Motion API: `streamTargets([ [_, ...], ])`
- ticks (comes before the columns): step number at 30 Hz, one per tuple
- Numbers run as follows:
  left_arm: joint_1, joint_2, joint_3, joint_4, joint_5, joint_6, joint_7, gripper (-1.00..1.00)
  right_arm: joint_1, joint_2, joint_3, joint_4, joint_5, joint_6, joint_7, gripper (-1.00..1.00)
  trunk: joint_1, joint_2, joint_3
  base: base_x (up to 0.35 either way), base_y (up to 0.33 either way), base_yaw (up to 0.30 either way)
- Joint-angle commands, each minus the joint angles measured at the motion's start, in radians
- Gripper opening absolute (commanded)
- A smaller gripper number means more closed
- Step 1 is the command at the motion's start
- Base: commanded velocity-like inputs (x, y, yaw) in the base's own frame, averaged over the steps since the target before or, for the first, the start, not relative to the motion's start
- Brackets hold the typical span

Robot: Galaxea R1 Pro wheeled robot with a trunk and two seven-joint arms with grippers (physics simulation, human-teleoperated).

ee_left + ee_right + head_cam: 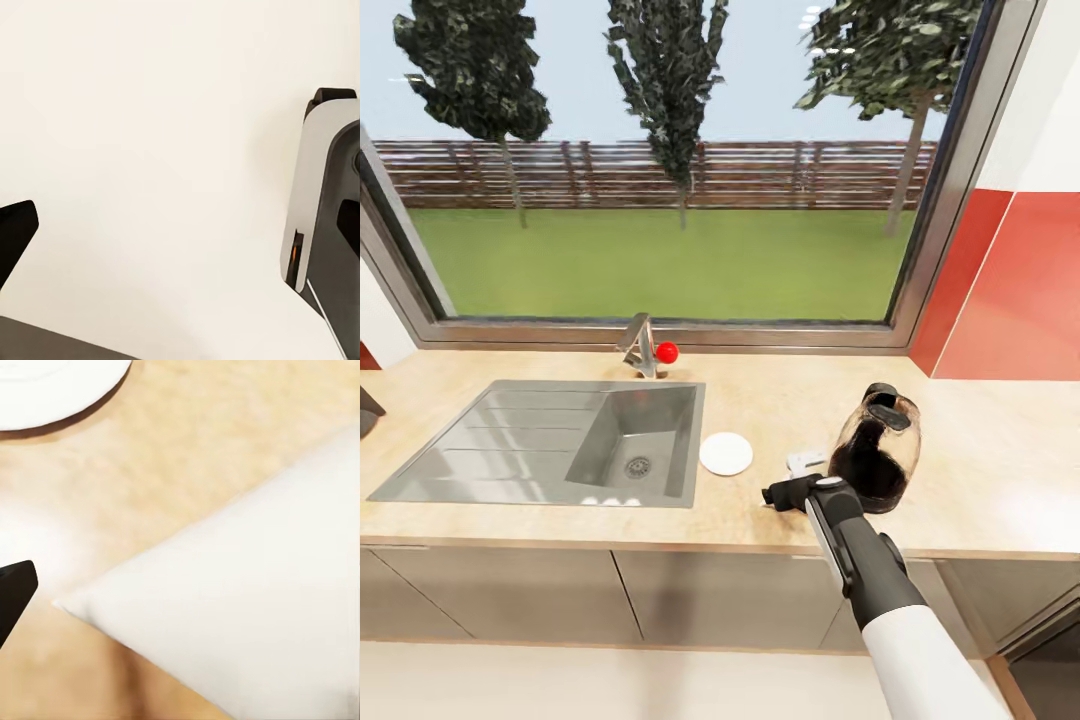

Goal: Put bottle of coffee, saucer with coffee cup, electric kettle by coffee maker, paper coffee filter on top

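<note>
The right claw (785,492) hangs low over the surface (980,450), close to its front edge, and the paper filter (247,615) lies right at its tip. In the right wrist view the filter is a broad white wedge, its point reaching toward one dark finger (13,589) at the frame's edge. In the head view a bit of white (805,462) shows just behind the claw. Whether the claw is released or already pinching the paper cannot be told, as too little of the fingers is visible.

The filter looks thin, light and limp. It should crumple or slide rather than resist, so a gentle pinch on the rim or the flat fold would suit best, lifting without dragging it across the wood.

The kettle (876,450) stands just beyond and to the right of the claw, almost touching the arm. It is rounded dark glass, probably heavy and breakable, and easy to knock. Its black handle is the natural place to hold it.

The saucer (726,453) sits a little to the left of the claw, beside the sink (540,445), flat and hard to get under.

The left wrist view shows two dark fingers wide apart over a pale floor; that claw is open.
</note>
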Motion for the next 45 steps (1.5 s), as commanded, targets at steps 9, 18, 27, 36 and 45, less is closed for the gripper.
streamTargets([
  [9, -0.001, 0.000, 0.006, 0.001, -0.002, -0.004, 0.000, 1.00, -0.001, 0.000, 0.000, 0.002, 0.011, 0.005, 0.009, 1.00, 0.001, -0.002, -0.002, -0.002, 0.000, 0.000],
  [18, -0.001, 0.000, 0.006, 0.001, -0.001, -0.004, 0.000, 1.00, -0.001, 0.000, 0.001, 0.004, 0.009, 0.003, 0.015, 1.00, 0.001, -0.002, -0.002, 0.000, 0.000, 0.000],
  [27, -0.001, 0.000, 0.006, 0.001, -0.001, -0.004, 0.000, 1.00, -0.001, 0.000, 0.003, 0.006, 0.007, 0.003, 0.020, 1.00, 0.001, -0.002, -0.002, 0.000, 0.000, 0.000],
  [36, -0.001, 0.000, 0.006, 0.001, -0.001, -0.004, 0.000, 1.00, -0.001, 0.002, 0.004, 0.033, 0.005, 0.003, 0.021, 1.00, 0.001, -0.002, -0.002, 0.000, 0.000, 0.000],
  [45, -0.001, 0.000, 0.006, 0.001, -0.001, -0.004, 0.000, 1.00, -0.001, 0.003, 0.004, 0.036, 0.006, 0.002, 0.021, -1.00, 0.001, -0.002, -0.002, 0.000, 0.000, 0.000],
])
